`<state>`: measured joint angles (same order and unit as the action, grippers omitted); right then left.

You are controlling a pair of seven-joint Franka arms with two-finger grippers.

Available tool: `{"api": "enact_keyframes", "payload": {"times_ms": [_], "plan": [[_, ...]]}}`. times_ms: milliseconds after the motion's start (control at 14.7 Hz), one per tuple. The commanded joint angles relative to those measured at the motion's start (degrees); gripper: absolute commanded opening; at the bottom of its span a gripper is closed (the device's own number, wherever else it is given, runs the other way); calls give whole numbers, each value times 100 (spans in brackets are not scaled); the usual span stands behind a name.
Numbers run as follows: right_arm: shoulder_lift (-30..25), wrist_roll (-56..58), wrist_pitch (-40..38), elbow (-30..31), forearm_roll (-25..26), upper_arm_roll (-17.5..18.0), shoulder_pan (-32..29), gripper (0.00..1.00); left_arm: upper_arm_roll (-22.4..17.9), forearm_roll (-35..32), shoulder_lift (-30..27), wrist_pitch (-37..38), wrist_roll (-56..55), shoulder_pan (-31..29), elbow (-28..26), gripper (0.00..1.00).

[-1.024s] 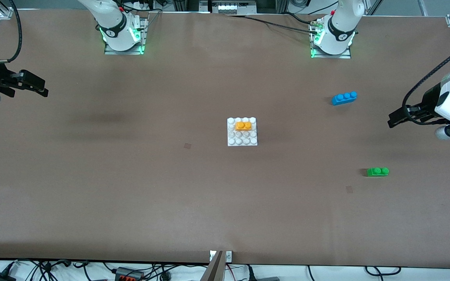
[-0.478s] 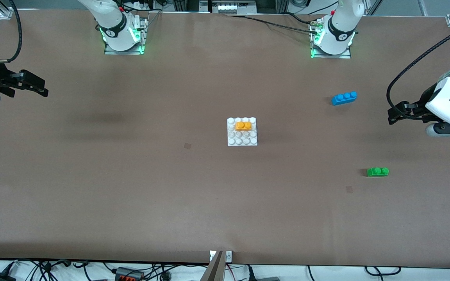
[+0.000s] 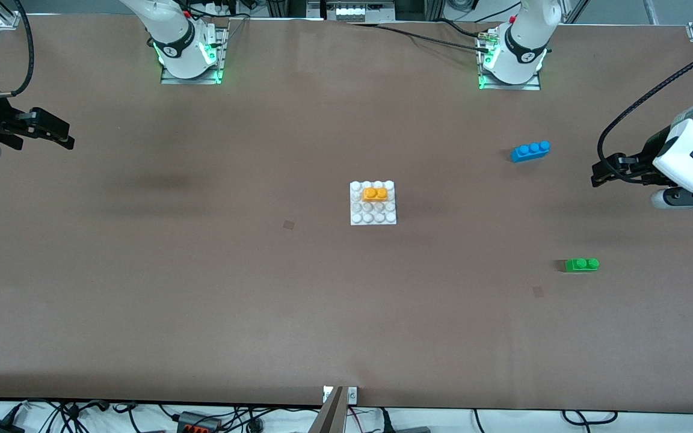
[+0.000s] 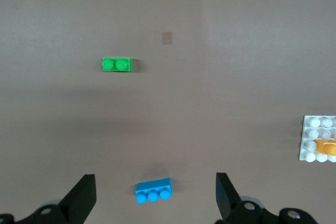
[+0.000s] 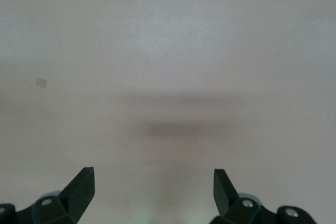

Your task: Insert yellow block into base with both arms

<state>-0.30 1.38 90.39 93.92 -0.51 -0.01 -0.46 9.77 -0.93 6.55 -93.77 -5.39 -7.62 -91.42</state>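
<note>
Both left gripper [image 4: 152, 203] and right gripper [image 5: 152, 195] jaws wide apart, empty.

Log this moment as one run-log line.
yellow block: seated on base | left gripper: open, empty, over table at its end | right gripper: open, empty, waiting at its end

I am seeing the yellow block [image 3: 375, 193], a small yellow-orange brick with two round studs, sitting flat on the base [image 3: 373, 216], in its second stud row from the robots' bases. The base, a white square studded plate, is lying flat mid-desk [image 3: 202, 288].
</note>
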Motion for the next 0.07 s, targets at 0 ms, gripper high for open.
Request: {"api": "enact_keyframes", "payload": {"times_ms": [0], "plan": [[-14,-77,-65,-23,16,10,3,100,-19,93,-31,70,82,-21,-8,100]]}}
